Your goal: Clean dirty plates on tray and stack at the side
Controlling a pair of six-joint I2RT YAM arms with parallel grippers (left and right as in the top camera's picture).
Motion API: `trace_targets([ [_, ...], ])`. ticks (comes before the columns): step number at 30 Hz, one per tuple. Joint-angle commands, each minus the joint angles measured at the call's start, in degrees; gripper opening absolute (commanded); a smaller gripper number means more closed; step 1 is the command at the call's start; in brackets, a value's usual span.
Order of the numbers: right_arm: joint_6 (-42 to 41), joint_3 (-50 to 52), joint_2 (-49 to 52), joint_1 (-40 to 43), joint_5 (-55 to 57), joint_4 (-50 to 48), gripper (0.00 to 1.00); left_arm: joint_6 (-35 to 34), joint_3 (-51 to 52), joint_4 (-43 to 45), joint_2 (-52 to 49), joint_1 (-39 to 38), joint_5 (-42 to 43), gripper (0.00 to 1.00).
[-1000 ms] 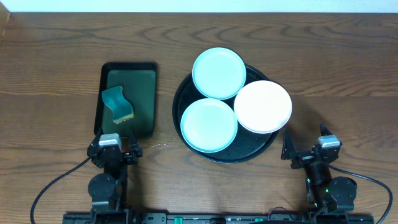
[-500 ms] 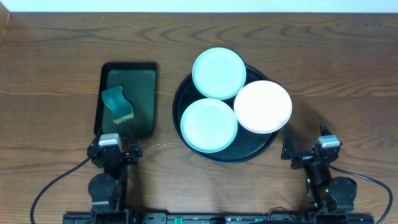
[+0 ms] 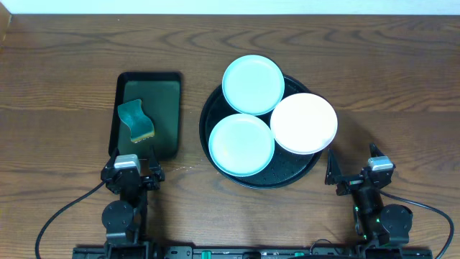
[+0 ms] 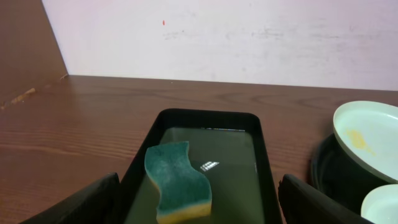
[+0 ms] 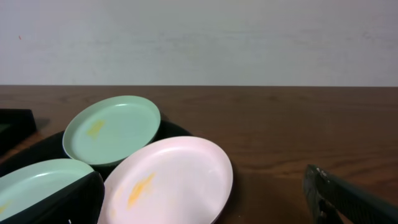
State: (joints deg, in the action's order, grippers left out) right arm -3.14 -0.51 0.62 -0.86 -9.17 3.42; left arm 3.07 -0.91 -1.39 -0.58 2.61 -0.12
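Note:
Three small plates lie on the round black tray point(image 3: 302, 173): an aqua plate point(image 3: 252, 84) at the back, an aqua plate point(image 3: 241, 144) at the front left, a white plate point(image 3: 303, 122) at the right. In the right wrist view the white plate point(image 5: 168, 182) and back aqua plate point(image 5: 111, 129) carry yellow smears. My left gripper point(image 3: 131, 164) is open near the front table edge, facing a green sponge point(image 4: 177, 179). My right gripper point(image 3: 352, 171) is open at the front right, facing the white plate. Both are empty.
A dark green rectangular tray point(image 3: 167, 108) at the left holds the green-and-yellow sponge point(image 3: 136, 121) in shallow water. A pale wall runs behind the wooden table point(image 3: 65, 79). The black tray's rim point(image 4: 323, 168) shows at the right of the left wrist view.

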Motion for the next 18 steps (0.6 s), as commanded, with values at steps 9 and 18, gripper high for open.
trace_targets([
  [9,0.7,0.2,-0.3,0.5,0.1,0.1,0.99,0.8,0.7,-2.8,0.3,0.3,-0.5,0.82],
  [18,0.7,0.2,-0.3,0.5,0.1,0.1,0.99,0.6,0.7,0.3,0.3,0.3,-0.1,0.81],
])
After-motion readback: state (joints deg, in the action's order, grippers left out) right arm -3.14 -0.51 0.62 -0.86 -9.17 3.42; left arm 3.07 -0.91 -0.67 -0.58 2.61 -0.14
